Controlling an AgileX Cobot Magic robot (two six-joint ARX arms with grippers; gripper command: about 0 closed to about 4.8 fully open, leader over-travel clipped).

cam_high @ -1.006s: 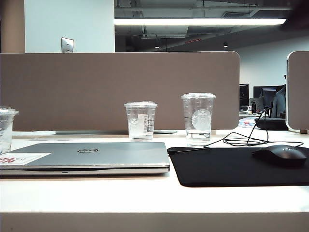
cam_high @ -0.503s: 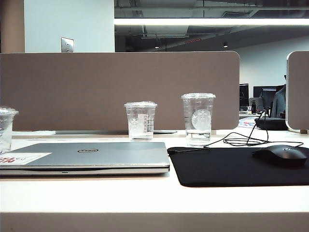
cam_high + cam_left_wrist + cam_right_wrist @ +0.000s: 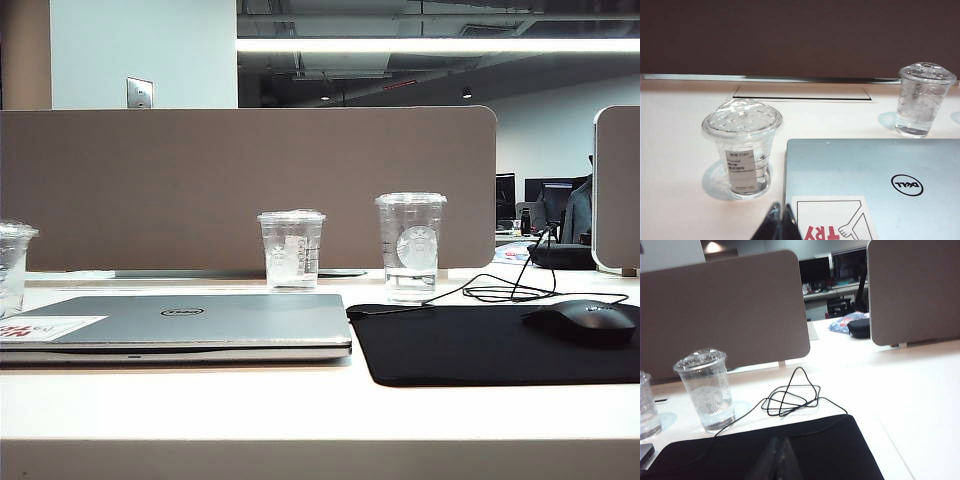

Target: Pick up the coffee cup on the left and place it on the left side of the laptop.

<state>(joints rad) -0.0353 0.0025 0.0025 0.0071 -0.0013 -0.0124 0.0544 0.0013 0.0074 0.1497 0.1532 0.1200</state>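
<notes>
The coffee cup (image 3: 10, 268), a short clear lidded cup with a narrow white label, stands at the far left edge of the exterior view, just left of the closed silver Dell laptop (image 3: 180, 322). In the left wrist view the coffee cup (image 3: 742, 147) stands upright on the white table beside the laptop (image 3: 875, 185). My left gripper (image 3: 781, 214) is shut and empty, a short way in front of the cup near the laptop's stickered corner. My right gripper (image 3: 781, 446) is shut and empty over the black mouse pad (image 3: 765, 455). Neither gripper shows in the exterior view.
A mid-height clear cup (image 3: 291, 250) and a taller logo cup (image 3: 410, 245) stand behind the laptop and the mouse pad (image 3: 480, 345). A black mouse (image 3: 585, 320) lies on the pad, its cable (image 3: 500, 292) looped behind. A brown partition (image 3: 250, 180) closes off the back.
A dark blur at the upper right corner of the exterior view has gone. The cups, the laptop and the mouse have not moved.
</notes>
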